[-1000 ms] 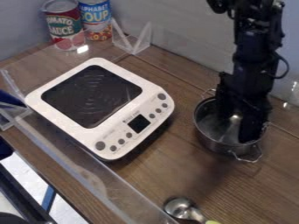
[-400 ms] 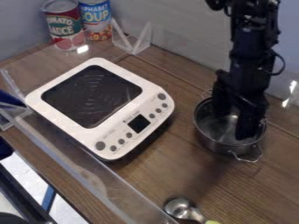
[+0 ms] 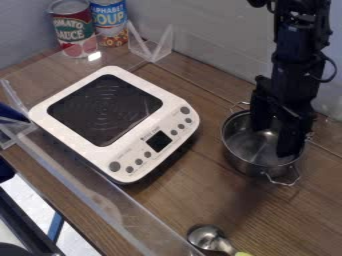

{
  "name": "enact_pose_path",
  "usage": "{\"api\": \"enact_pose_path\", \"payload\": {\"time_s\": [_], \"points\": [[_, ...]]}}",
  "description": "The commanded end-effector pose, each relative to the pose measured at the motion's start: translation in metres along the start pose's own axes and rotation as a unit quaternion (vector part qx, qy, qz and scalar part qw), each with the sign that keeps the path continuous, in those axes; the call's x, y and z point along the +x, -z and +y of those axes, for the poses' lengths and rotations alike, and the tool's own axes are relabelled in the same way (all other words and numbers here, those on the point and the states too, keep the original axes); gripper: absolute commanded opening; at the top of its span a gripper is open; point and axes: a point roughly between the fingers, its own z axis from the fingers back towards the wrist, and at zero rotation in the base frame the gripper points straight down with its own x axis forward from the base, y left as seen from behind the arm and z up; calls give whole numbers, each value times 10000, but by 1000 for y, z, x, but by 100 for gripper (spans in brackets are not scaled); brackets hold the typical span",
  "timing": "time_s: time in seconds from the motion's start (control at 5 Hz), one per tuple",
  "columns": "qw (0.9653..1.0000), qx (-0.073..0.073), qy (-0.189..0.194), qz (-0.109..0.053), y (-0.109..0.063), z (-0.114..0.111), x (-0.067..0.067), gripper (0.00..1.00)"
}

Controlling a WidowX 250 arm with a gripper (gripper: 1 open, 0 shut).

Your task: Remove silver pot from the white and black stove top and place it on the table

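Fingers, spread open, hover over the silver pot, which stands directly beneath them on the wood-grain table. Beside the pot, on the fingers' stove side, sits the white and black stove top. Near the table's edge, well apart from the fingers, lies a small metal scoop.

Landmark: tomato can. Pale grey wall behind it; alphabet soup can just beside; clear plastic bracket near, past soup can.
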Motion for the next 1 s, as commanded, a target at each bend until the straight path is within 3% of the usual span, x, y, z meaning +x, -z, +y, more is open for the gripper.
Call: {"api": "enact_pose_path", "payload": {"time_s": [0.0, 0.6, 0.8], "points": [[9994, 141, -148, -283, -23, 5, 11, 100], [9962, 170, -795, -300, -21, 15, 0, 100], [9966, 181, -750, -286, -23, 16, 1, 100]]}}
